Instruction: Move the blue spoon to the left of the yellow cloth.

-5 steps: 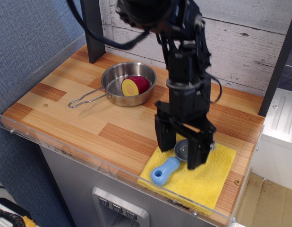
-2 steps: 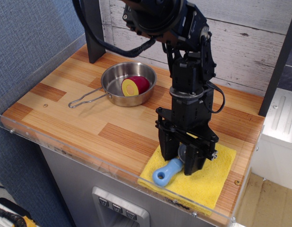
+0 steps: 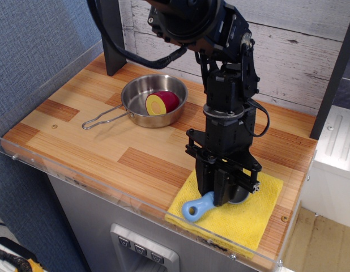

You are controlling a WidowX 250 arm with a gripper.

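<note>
The blue spoon [image 3: 196, 208] lies on the yellow cloth [image 3: 254, 215] at the front right of the wooden counter. Its light-blue handle points front-left toward the cloth's edge. Its grey bowl is partly hidden behind my fingers. My gripper [image 3: 219, 197] stands upright, straight down on the cloth. Its fingers are closed around the spoon where the handle meets the bowl. The spoon still rests on the cloth.
A steel pan [image 3: 133, 90] with a wire handle sits at the back left and holds a red and yellow toy fruit half [image 3: 162, 102]. A black post [image 3: 111, 39] stands behind it. A clear plastic lip [image 3: 79, 181] runs along the counter's front and left edges.
My gripper has come down onto the cloth and its fingers have closed in on the spoon, hiding part of the grey bowl. The spoon has turned, its bowl swinging to the front right.
</note>
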